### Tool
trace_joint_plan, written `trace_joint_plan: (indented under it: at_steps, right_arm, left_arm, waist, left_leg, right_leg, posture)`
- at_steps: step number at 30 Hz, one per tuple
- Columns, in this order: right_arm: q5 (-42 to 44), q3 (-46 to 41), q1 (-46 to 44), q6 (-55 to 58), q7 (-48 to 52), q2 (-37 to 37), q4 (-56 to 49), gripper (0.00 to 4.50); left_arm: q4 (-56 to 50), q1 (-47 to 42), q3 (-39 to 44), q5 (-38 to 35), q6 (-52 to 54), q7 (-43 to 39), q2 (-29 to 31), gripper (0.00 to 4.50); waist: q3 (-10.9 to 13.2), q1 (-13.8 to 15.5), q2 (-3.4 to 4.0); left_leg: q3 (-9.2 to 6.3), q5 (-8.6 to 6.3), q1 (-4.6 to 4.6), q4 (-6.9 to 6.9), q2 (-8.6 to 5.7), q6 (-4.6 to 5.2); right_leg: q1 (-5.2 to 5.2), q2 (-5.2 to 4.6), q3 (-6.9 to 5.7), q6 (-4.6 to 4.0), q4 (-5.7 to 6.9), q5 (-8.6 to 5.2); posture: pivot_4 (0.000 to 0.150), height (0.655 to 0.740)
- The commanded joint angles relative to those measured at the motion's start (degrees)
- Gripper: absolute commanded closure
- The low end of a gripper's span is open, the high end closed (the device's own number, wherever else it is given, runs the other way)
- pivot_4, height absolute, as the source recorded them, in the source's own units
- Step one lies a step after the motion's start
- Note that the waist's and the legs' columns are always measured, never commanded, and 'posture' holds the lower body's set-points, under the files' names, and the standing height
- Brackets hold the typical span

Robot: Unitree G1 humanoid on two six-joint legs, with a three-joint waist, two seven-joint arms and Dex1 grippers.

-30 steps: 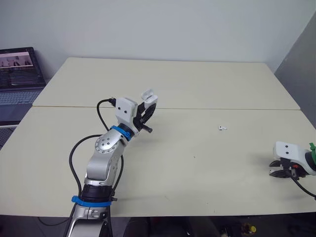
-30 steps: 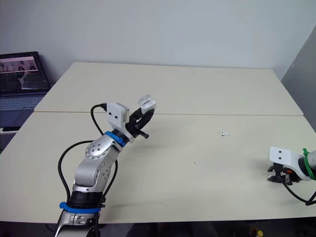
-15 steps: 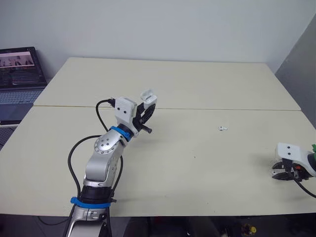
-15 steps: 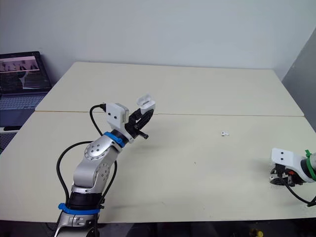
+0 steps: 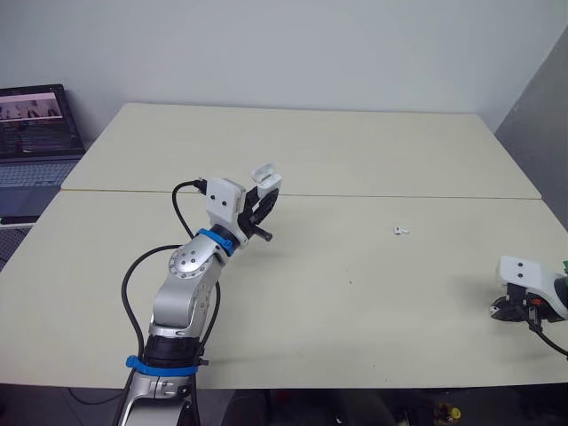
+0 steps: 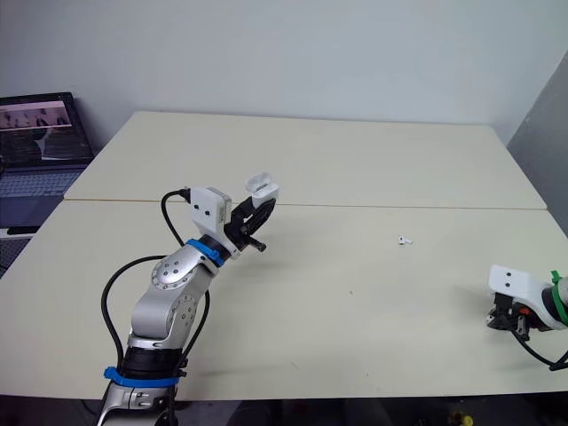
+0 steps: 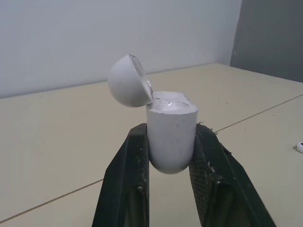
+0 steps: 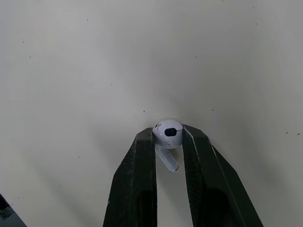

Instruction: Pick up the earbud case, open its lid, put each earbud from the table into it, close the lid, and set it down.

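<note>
Grips the earbud case (image 7: 171,135) by its body in the left gripper (image 5: 259,207), raised over the left half of the table (image 5: 355,302), lid (image 7: 129,80) hinged back and mouth open upward. Pinches one earbud (image 8: 168,132) in the right gripper (image 8: 169,142) at the near right edge, well apart from the case, stem trailing back between the fingers; probably calls for a long carry leftward. Leaves the second earbud (image 5: 400,231) lying between them, nearer the right arm.

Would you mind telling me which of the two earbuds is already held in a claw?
The earbud pinched in the right claw, near the right edge of the table; the other earbud lies loose on the tabletop, untouched.
</note>
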Motion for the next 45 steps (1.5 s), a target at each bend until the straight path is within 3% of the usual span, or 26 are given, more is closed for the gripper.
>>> trace_joint_plan:
  at_steps: [1,6,11,17,20,25,45]
  right_arm:
    - [4.2,-2.5,-1.6,3.3,0.3,2.4,-5.0,4.1]
    - [16.1,-6.9,-10.1,15.2,-6.0,14.1,-16.9,4.1]
    - [29.8,-12.2,-22.8,32.6,-25.9,35.1,-29.0,4.1]
    - [32.8,-12.8,-30.4,35.5,-48.9,58.8,-33.5,4.1]
    - [32.8,-12.5,-30.4,35.1,-55.3,65.8,-33.4,4.1]
    - [33.1,-10.8,-29.2,34.4,-58.5,69.0,-33.4,4.1]
    - [33.4,-8.9,-30.7,31.2,-60.1,70.3,-28.5,4.1]
  left_arm:
    - [-1.9,-1.0,-0.6,0.0,-1.6,-0.6,-0.1,3.75]
    - [-1.7,-0.8,-1.9,-0.7,-2.9,-2.1,-1.3,3.75]
    - [-0.5,-2.0,-3.2,-0.8,-4.6,-3.6,-3.0,3.75]
    - [1.8,-4.4,-4.7,-0.1,-6.2,-4.5,-4.3,3.75]
    - [2.0,-5.2,-5.2,0.0,-6.5,-4.8,-4.8,3.75]
    - [2.4,-6.3,-5.1,-0.2,-6.6,-4.8,-5.1,3.75]
    - [2.2,-6.6,-5.3,0.0,-6.7,-5.1,-5.4,3.75]
  waist:
    - [0.0,-0.1,0.0]
    - [0.0,-0.7,0.0]
    - [0.0,-0.3,0.0]
    - [0.0,0.0,0.01]
    - [0.0,0.2,0.01]
    - [0.0,0.1,0.02]
    - [0.0,-0.4,0.02]
  left_leg:
    - [0.0,0.0,0.0,0.0,0.0,0.0]
    - [0.02,0.0,0.1,-0.01,0.04,0.0]
    - [-0.07,0.02,0.09,0.05,0.05,-0.02]
    - [-0.17,0.02,-0.14,0.0,0.07,-0.02]
    - [-0.2,0.01,-0.23,-0.02,0.06,-0.02]
    - [-0.17,0.01,-0.23,-0.05,0.06,-0.02]
    - [-0.18,0.01,-0.23,-0.08,0.09,-0.02]
  right_leg:
    - [0.0,0.0,0.0,0.0,0.0,0.0]
    - [0.0,0.08,0.08,0.06,0.13,0.07]
    - [-0.04,0.13,0.04,0.05,0.31,0.1]
    - [-0.13,0.11,-0.09,0.02,0.18,0.08]
    - [-0.15,0.07,-0.14,0.01,0.09,0.09]
    - [-0.14,0.04,-0.14,-0.13,0.0,0.2]
    - [-0.14,0.08,-0.14,-0.01,-0.03,0.12]
  posture:
    - [0.15,0.74]
    - [0.15,0.74]
    - [0.15,0.74]
    - [0.15,0.74]
    - [0.15,0.74]
    - [0.15,0.74]
    - [0.15,0.74]
